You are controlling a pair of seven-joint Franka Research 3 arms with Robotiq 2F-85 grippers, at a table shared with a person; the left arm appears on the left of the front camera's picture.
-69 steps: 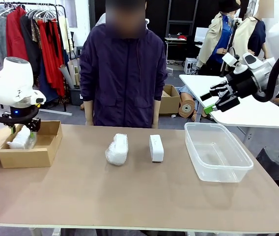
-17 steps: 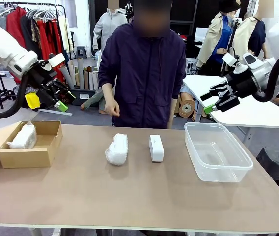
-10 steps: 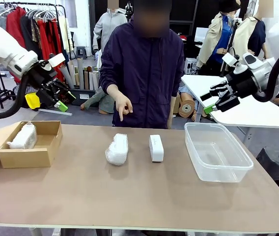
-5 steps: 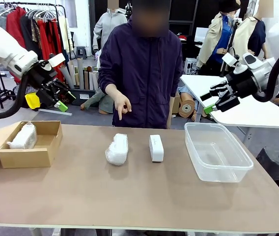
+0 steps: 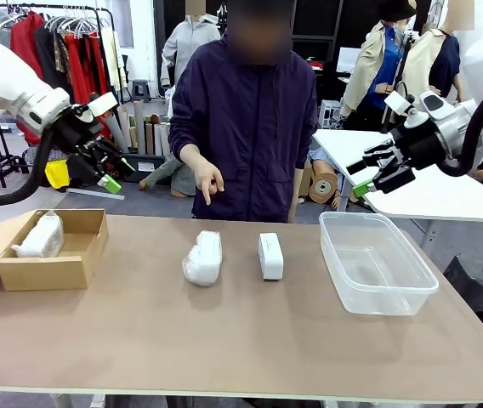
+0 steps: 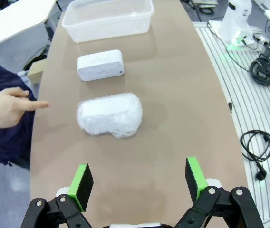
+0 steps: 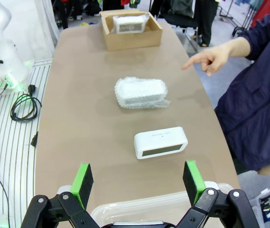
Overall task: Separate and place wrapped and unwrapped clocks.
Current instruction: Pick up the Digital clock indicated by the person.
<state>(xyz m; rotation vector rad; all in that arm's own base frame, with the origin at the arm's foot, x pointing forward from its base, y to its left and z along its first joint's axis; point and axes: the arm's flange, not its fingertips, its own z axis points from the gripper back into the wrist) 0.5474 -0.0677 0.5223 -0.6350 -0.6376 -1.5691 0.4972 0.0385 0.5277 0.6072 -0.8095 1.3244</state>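
From the front, find the boxed wrapped clock already lying in the cardboard box at nine o'clock on the bench, so count one of three as sorted. See the loose wrapped clock and the bare clock near the bench's middle, side by side but apart, and the clear tub at three o'clock holding nothing. Note the person's hand at twelve o'clock of the loose wrapped clock, one finger aimed down towards it. Find the left gripper up at ten o'clock and the right gripper up at two o'clock, both clear of the bench, spread wide, gripping nothing. Along the left wrist, look through the fully spread left gripper at the loose wrapped clock at twelve o'clock, then the bare clock and the tub beyond, with the hand at nine o'clock. Along the right wrist, look past the equally wide, empty right gripper at the tub rim at six o'clock, the bare clock just beyond, the loose wrapped clock farther on, the box farthest at twelve o'clock, and the hand at two o'clock. Judge about a third done: left to place, the loose wrapped clock, probably in the box, and the bare clock, probably in the tub.
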